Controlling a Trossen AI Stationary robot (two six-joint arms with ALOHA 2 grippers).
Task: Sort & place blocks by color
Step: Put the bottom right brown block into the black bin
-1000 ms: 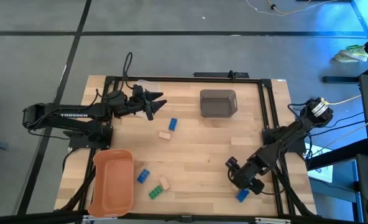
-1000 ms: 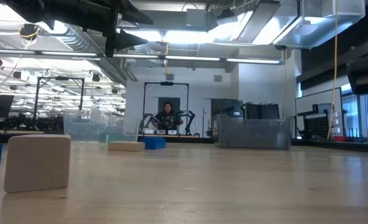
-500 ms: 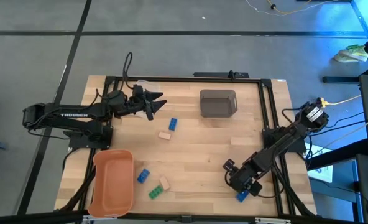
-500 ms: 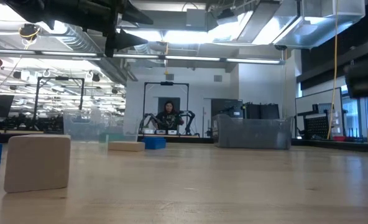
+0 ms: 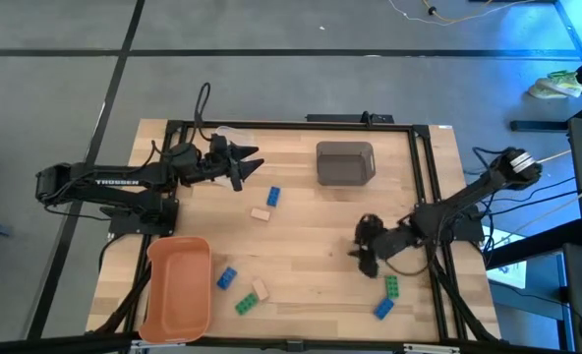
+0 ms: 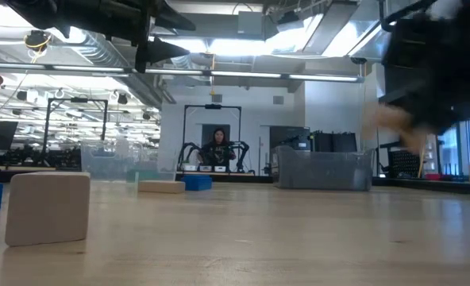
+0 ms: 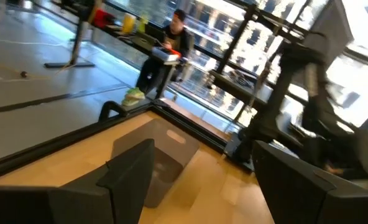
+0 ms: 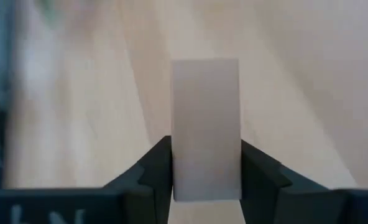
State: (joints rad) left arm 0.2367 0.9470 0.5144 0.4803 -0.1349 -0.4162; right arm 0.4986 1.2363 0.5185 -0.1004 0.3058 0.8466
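My right gripper (image 5: 363,250) hangs over the table's right half, shut on a pale tan block (image 8: 206,118); in the low view it is a dark blur (image 6: 433,75) high above the wood. A green block (image 5: 392,287) and a blue block (image 5: 382,309) lie flat near the right near corner. Farther left lie a blue block (image 5: 273,197), a tan block (image 5: 261,213), and a near group of blue (image 5: 226,278), tan (image 5: 260,289) and green (image 5: 245,306). My left gripper (image 5: 242,163) waits open above the far left part. My right gripper pinches the tan block's two long sides at one end (image 8: 206,180), one dark finger (image 8: 154,169) on each side. The block sticks out lengthwise beyond the fingertips. In the low view it is lifted clear of the table.
An orange bin (image 5: 178,285) sits at the near left corner, a grey bin (image 5: 345,162) at the far middle, a clear bin (image 5: 227,131) by the left gripper. A black frame (image 5: 424,167) runs along the far and right edges. A person sits in the room beyond.
My right gripper has risen from the near right corner and moved toward the far edge and slightly left, carrying the tan block clear of the table. The green block beside the blue one, covered by the gripper before, now shows. The left arm has kept still.
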